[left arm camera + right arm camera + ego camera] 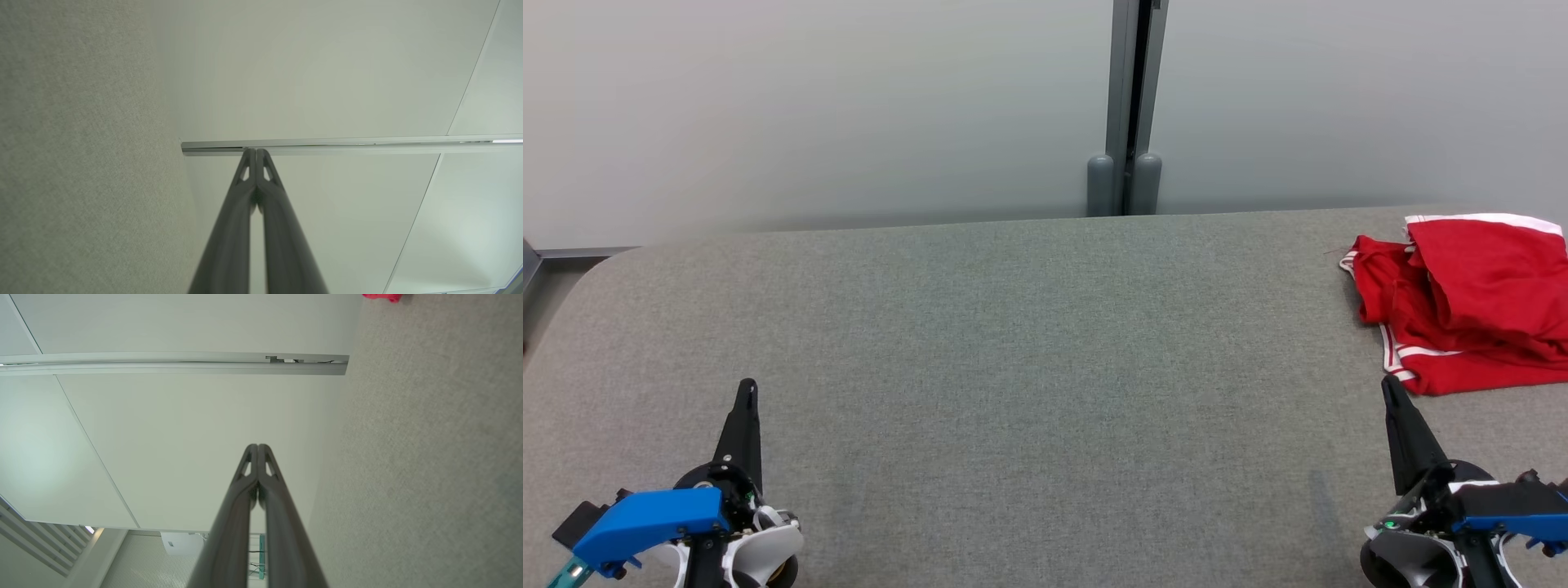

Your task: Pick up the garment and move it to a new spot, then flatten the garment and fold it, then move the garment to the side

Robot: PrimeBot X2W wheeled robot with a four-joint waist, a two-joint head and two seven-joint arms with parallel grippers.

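The garment (1470, 302) is red with white trim and lies loosely folded at the far right of the grey table, partly cut off by the head view's right edge. A red scrap of the garment (382, 296) shows at the top edge of the right wrist view. My right gripper (1388, 386) is shut and empty, its tips just in front of the garment's near left corner. My left gripper (747, 385) is shut and empty at the lower left, far from the garment. Both pairs of fingers press together in the wrist views, left gripper (256, 150) and right gripper (258, 445).
A grey felt-covered table (1029, 343) spans the head view, with rounded corners. Behind it stands a pale wall with a vertical grey post (1127, 106). The table's left edge (556, 302) drops off near a metal rail.
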